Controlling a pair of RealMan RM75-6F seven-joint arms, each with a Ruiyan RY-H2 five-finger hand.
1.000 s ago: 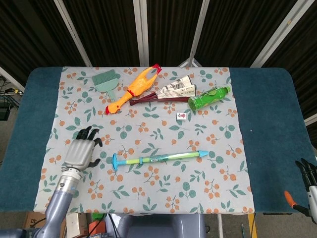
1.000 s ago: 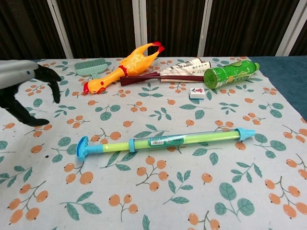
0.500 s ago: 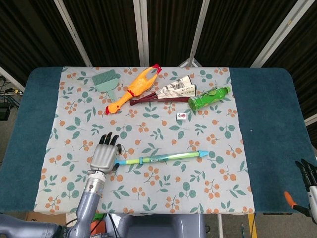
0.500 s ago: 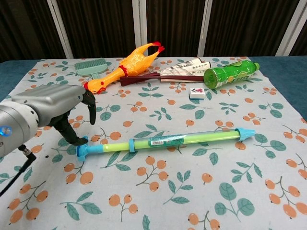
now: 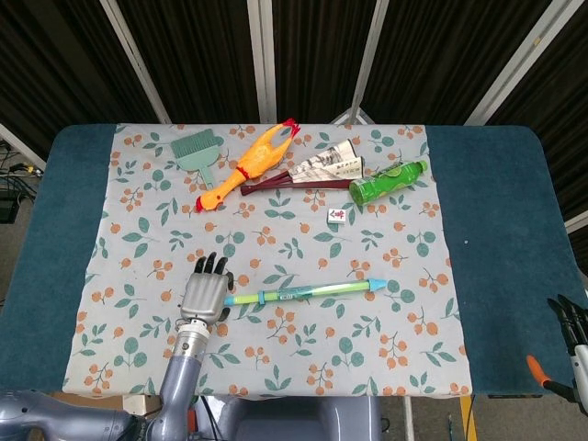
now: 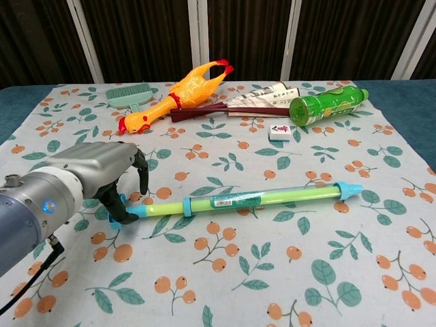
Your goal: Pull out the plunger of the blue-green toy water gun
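The blue-green toy water gun (image 5: 303,292) (image 6: 252,199) lies flat across the front of the flowered cloth, nozzle to the right. Its plunger is pushed in, and only a short length of yellow-green rod with the blue T-handle (image 6: 122,212) pokes out at the left end. My left hand (image 5: 204,292) (image 6: 95,174) hovers right over that handle. Its fingers curve down behind the handle and the thumb sits in front, still apart. Only the dark fingers and part of the silver palm of my right hand (image 5: 571,326) show, off the table's right front corner, holding nothing.
At the back of the cloth lie a teal brush (image 5: 196,152), a rubber chicken (image 5: 253,165), a folding fan (image 5: 317,170) and a green bottle (image 5: 388,181). A small white tile (image 5: 337,216) sits mid-table. The thumb of my right hand has an orange tip.
My left hand has moved right from the cloth's left edge to the plunger handle and lowered over it. The water gun and my right hand have not moved.
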